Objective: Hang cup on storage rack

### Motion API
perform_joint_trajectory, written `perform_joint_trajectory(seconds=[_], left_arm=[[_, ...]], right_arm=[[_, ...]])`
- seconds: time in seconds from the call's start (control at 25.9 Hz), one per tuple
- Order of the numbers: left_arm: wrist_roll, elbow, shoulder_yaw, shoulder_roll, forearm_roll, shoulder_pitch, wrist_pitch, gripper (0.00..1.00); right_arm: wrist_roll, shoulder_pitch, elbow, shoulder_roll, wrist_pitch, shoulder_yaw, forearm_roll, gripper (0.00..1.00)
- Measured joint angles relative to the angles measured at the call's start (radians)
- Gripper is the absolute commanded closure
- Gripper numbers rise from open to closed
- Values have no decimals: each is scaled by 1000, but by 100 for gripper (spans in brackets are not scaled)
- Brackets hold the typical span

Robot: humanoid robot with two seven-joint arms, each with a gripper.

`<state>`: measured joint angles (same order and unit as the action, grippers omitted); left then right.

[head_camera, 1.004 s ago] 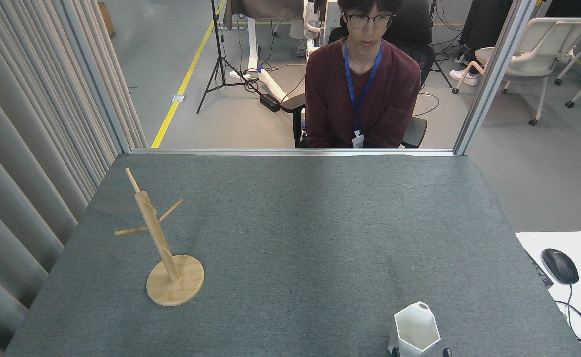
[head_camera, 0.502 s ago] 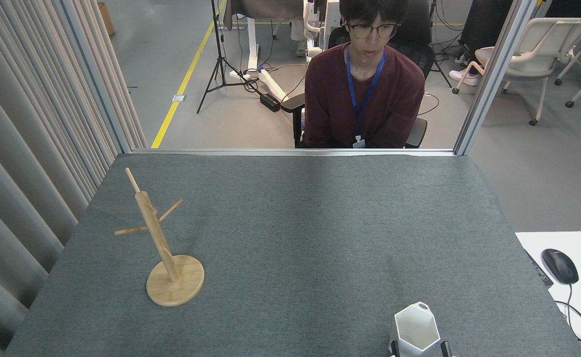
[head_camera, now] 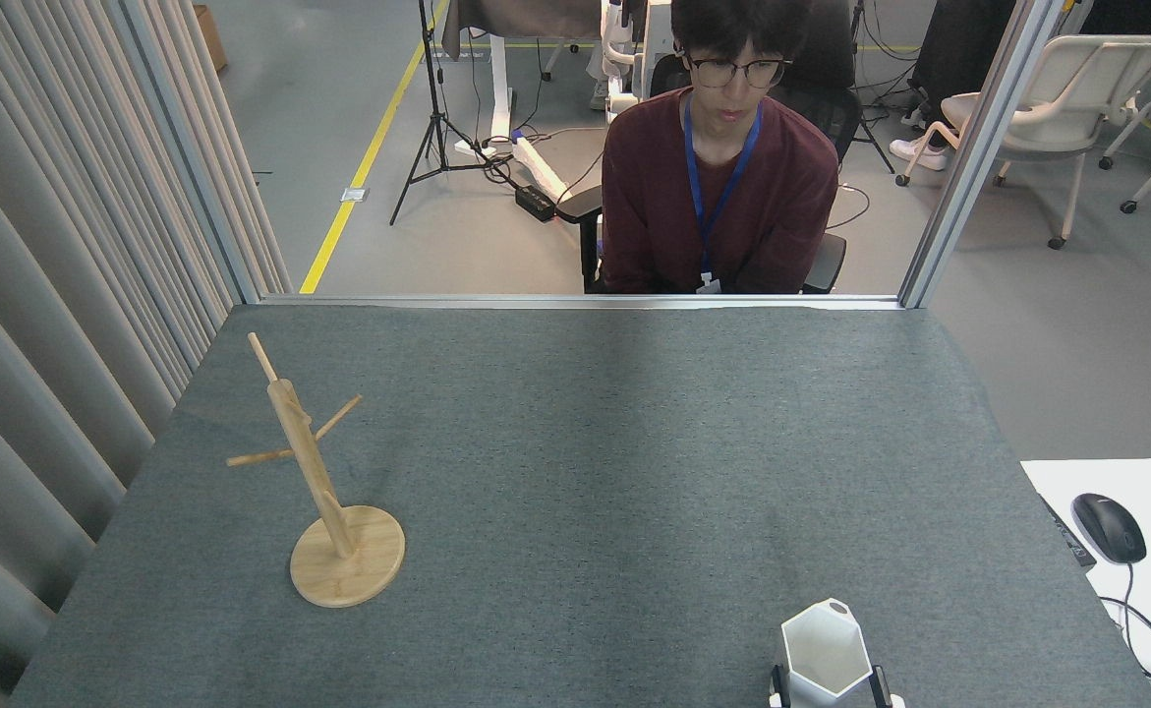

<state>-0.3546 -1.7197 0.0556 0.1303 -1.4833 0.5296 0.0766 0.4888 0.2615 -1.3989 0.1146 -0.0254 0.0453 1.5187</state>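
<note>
Item: cup [head_camera: 824,654], white, faceted, hexagonal rim; stands upright at the near right edge of the grey desk [head_camera: 585,472], mouth up.

Item: storage rack [head_camera: 324,492], bamboo post with angled pegs on a round base; near left of the desk, well apart from the cup, pegs bare.

Item: right end effector [head_camera: 828,686], two dark fingertips showing at the frame bottom, one on each side of the cup's lower body; spread about cup width, contact cannot be told. Left end effector: not in view.

Step in hand, as judged: grasping the cup. Handling advice: close squarely on opposite flat facets, keep the handle clear and outward for the peg, lift straight before crossing.
</note>
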Motion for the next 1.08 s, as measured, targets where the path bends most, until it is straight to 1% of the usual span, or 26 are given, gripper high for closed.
perform_joint_trajectory(seconds=[0.04, 0.08, 0.12, 0.15, 0.23, 0.31, 0.42, 0.58, 0.69, 0.89, 1.0, 1.08], left_arm=[[0, 0, 0, 0, 0, 0, 0, 1], [0, 0, 1, 0, 0, 1, 0, 1], [0, 0, 1, 0, 0, 1, 0, 1], [0, 0, 2, 0, 0, 1, 0, 1], [0, -1, 3, 0, 0, 1, 0, 1], [0, -3, 4, -1, 0, 1, 0, 1], [0, -5, 4, -1, -1, -5, -4, 1], [0, -5, -1, -2, -4, -32, -9, 0], [0, -5, -14, -3, -7, -67, -33, 1], [-1, 1, -55, -7, -25, -144, -86, 1], [4, 15, -105, -8, -38, -196, -97, 1], [7, 28, -150, -9, -55, -228, -102, 1]], right_arm=[[0, -4, 5, 0, 0, 0, 0, 18], [1, -7, 10, 0, 0, 1, 1, 38], [1, -10, 15, 0, 0, 1, 1, 48], [1, -13, 20, -1, 0, 1, 2, 52], [4, -18, 30, -1, -1, 1, 3, 54], [7, -20, 36, -1, -3, 1, 3, 55], [9, -21, 23, -8, -5, -2, -1, 57], [9, -22, -66, -21, -5, -1, -7, 57], [9, -31, -128, -51, 1, 11, -4, 57], [8, -74, -177, -94, 5, 111, 11, 57], [7, -107, -186, -116, 5, 173, 22, 57], [6, -124, -184, -135, 5, 217, 42, 57]])
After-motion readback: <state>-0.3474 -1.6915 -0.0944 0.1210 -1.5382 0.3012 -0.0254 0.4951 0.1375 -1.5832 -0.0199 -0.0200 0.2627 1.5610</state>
